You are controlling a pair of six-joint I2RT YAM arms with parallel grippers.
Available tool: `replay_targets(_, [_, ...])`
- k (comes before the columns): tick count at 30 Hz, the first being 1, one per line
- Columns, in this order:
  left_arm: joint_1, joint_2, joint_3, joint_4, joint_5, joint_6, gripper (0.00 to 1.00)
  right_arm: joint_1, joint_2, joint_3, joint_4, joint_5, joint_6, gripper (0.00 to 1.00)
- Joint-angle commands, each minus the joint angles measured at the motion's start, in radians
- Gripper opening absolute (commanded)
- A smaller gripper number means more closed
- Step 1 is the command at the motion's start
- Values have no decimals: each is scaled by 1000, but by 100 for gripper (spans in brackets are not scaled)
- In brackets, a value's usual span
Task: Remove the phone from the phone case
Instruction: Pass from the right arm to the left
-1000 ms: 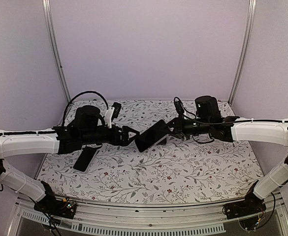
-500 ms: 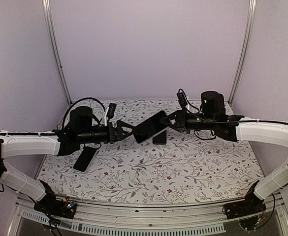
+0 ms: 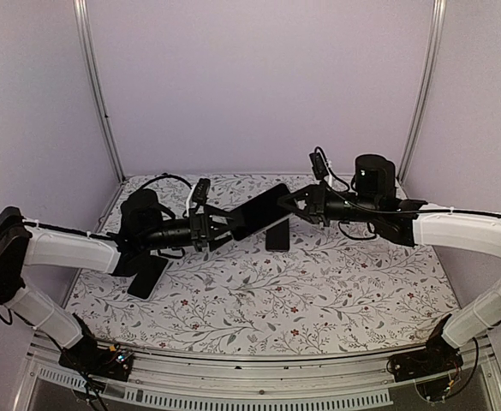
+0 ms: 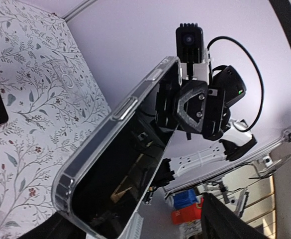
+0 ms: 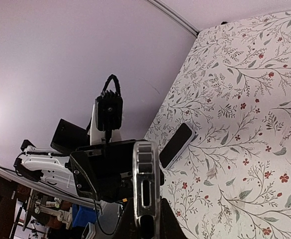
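Nearest my overhead camera, both arms reach in from the table's front edge over the flowered cloth. On the left a black phone lies flat on the cloth, partly under the left forearm. Further in, the phone case hangs in the air between the two arms, well off the cloth and tilted with its right end higher. The phone sits inside it, its dark glass filling the clear shell. The left gripper is at the case's lower left end. On its wrist feed I see the fingers standing wide: the case's rounded end lies between them, and one finger is apart from the glass, not touching it. The right gripper has the upper right end pinched. On its wrist feed the case's long edge, with its side-button slots, runs out from between the two fingers. Along the case's long edge two side buttons show through the clear rim. Any print on the shell or the grippers is too small for me to read. Below the raised case a second black phone rests on the cloth, and behind it the cloth ends at a plain lavender wall.
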State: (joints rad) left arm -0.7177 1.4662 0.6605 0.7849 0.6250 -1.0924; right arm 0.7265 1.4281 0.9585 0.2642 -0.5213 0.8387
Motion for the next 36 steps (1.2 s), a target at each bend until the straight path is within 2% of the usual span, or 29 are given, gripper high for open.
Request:
replay_targets(1, [8, 30, -27, 302, 65, -151, 71, 5, -49, 28, 121, -26, 27, 0])
replay_targets(6, [3, 54, -38, 419, 60, -214, 51, 5, -66, 8, 146, -32, 47, 0])
replay_targets(14, [-6, 80, -30, 475, 55, -241, 16, 5, -84, -16, 148, -46, 57, 0])
replay_targets(17, [-11, 82, -24, 482, 51, -241, 1, 4, -91, -27, 146, -44, 56, 10])
replay_targets(22, [-12, 71, -26, 489, 36, -244, 0, -6, -118, -59, 135, -28, 48, 35])
replay_targets(24, [-13, 58, -32, 488, 21, -239, 0, -16, -131, -75, 121, -19, 40, 48])
replay_targets(27, [-12, 35, -38, 467, 13, -223, 0, -34, -161, -102, 100, -1, 27, 61])
replay_targets(29, [-11, 21, -35, 441, 12, -205, 0, -44, -181, -119, 78, 15, 18, 65])
replay_targets(36, [-11, -15, -35, 382, 3, -169, 0, -56, -223, -135, 33, 39, -9, 64])
